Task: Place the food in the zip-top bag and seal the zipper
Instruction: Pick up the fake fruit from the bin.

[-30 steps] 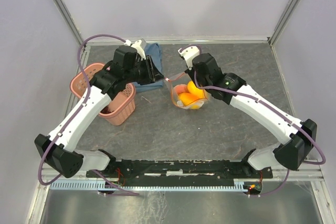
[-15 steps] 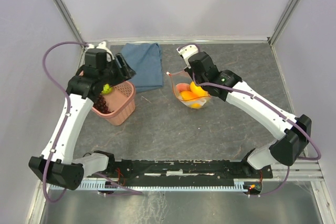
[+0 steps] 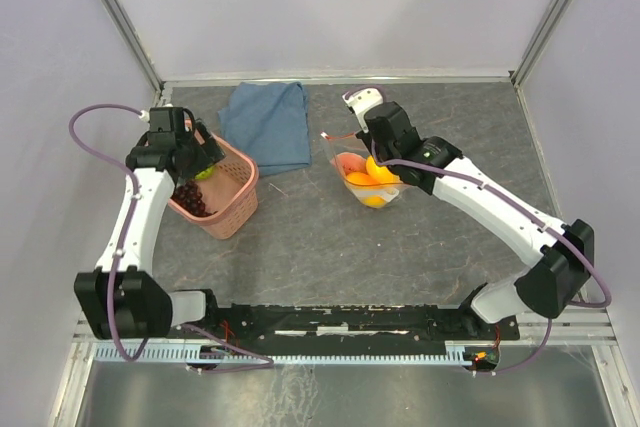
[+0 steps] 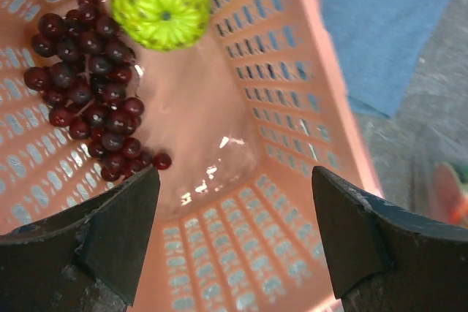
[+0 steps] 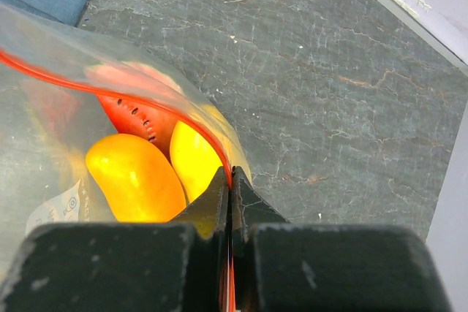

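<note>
Left fingers point(image 4: 95, 239) spread wide and empty over pink perforated plastic basket point(image 4: 292, 107), dark purple grape bunch point(image 4: 88, 85) and yellow-green bumpy ball point(image 4: 161, 1) inside, just ahead, right fingers point(image 5: 212, 210) clamped on orange-red zipper strip point(image 5: 110, 95) of clear crinkly bag point(image 5: 44, 137), yellow-orange round fruits point(image 5: 135, 177) inside, beyond them

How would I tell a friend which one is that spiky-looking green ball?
Look to the pink basket on the left side of the table, beside the blue cloth. Inside it lie two things; the ball is the round yellow-green bumpy one, next to the dark purple grape bunch.
</note>
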Action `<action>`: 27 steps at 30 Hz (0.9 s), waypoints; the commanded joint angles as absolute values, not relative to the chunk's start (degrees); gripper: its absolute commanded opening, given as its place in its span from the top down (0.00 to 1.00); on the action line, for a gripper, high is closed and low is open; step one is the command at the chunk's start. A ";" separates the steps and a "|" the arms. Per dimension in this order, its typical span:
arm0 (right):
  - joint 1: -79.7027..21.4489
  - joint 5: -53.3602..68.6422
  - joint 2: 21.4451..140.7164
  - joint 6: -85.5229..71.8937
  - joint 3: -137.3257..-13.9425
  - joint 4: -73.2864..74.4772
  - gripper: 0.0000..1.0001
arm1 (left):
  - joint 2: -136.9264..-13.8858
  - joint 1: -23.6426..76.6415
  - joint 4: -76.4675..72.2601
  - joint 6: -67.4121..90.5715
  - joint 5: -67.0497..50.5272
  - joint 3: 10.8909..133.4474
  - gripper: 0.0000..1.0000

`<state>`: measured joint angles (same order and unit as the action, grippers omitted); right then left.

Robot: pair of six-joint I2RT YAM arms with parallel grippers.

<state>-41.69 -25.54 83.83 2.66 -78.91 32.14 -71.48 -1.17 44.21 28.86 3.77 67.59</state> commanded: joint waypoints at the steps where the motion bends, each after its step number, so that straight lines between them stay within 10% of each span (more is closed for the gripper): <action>1: -41.51 -25.10 80.50 2.61 -78.04 27.87 0.99 | -74.65 -4.53 36.73 27.81 8.27 66.86 0.08; 27: -41.54 -24.91 79.80 3.01 -76.50 26.02 0.99 | -92.54 -10.21 6.59 31.13 12.55 57.41 0.03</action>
